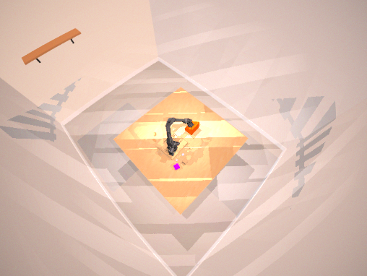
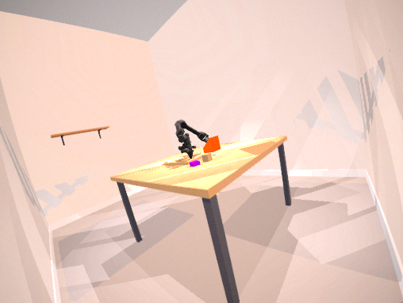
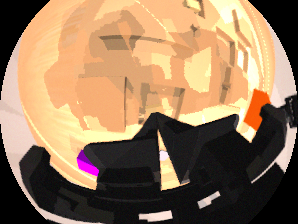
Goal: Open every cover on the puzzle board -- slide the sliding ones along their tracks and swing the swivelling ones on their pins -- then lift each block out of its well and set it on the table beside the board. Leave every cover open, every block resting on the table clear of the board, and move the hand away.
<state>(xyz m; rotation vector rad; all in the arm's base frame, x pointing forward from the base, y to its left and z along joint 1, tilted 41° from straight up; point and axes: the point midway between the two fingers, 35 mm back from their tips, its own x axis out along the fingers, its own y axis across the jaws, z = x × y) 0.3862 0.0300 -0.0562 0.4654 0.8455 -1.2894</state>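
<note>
The pale wooden puzzle board [image 1: 182,146] [image 2: 171,163] lies on the table under the arm; its colour blends with the tabletop. In the wrist view raised strips and recesses show, but I cannot tell which covers are open or whether blocks sit in the wells. My gripper [image 1: 172,154] [image 2: 191,157] [image 3: 158,116] is shut and empty, pointing down low over the board; contact cannot be told. Two small whitish pieces [image 1: 183,154] [image 1: 176,160] lie on the table beside the board.
A magenta block [image 1: 176,166] [image 2: 194,163] [image 3: 88,164] and a tan block [image 1: 184,163] [image 2: 207,157] stand on the table near the board. An orange wedge-shaped box [image 1: 192,127] [image 2: 212,144] [image 3: 256,108] stands by the arm's base. A tiny tan piece [image 1: 154,134] lies across the board.
</note>
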